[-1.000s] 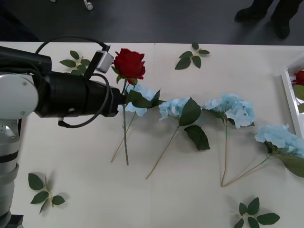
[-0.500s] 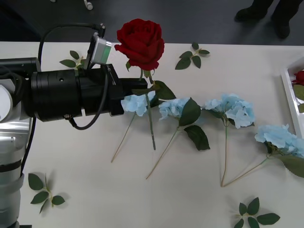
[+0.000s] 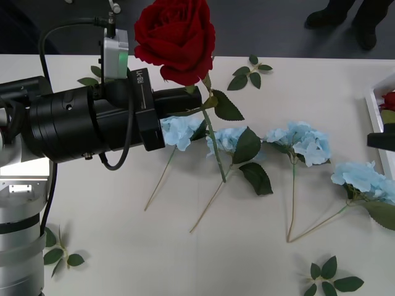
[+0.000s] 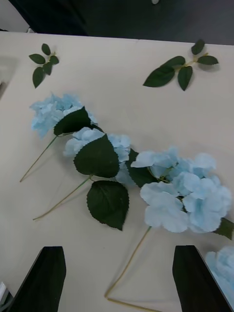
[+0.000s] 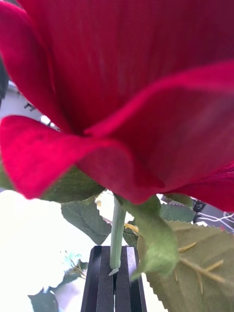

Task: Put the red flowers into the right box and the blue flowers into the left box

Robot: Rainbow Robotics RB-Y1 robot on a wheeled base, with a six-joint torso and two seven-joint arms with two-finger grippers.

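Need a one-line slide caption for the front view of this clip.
Left gripper lifts a red rose by its stem above four blue hydrangeas lying on the table.

A pale cream table (image 3: 185,259) fills most of the front view, evenly lit with soft shadows, while a dark grey floor (image 3: 265,24) runs along the top of the frame, where a person's dark shoes (image 3: 345,18) stand at upper right.

Lab: white table (image 3: 111,246), dark floor (image 3: 278,31)
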